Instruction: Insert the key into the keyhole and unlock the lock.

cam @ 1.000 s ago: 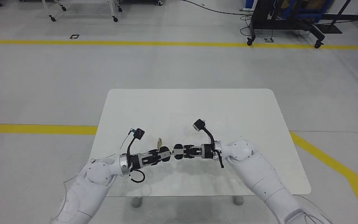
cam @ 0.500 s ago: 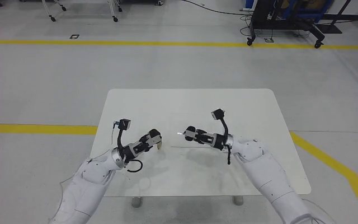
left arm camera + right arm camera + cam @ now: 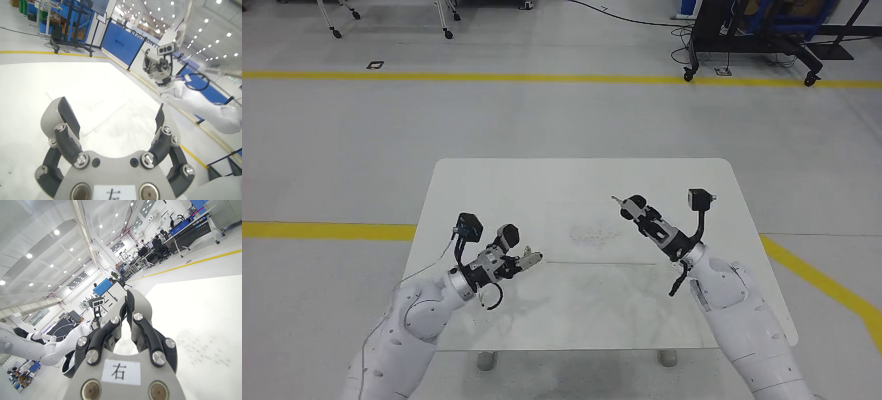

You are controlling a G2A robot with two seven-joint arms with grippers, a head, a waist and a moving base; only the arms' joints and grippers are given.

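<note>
Nearest you, the left gripper [image 3: 111,105] hangs over the table [image 3: 582,180] about midway from front to back, toward the left side, jaws spread wide with nothing between them. Whether the lock lies by it, you cannot tell. Farther out, the right gripper [image 3: 127,296] is pinched tight, and a pale sliver at its tip looks like the key [image 3: 617,200], though it is too small to be sure. So thin a pinch could let the key twist or slip on contact, and an unheld lock would skate away under the push. Between the arms the table lies bare and the far half gives you room, but mind the front and right edges.
</note>
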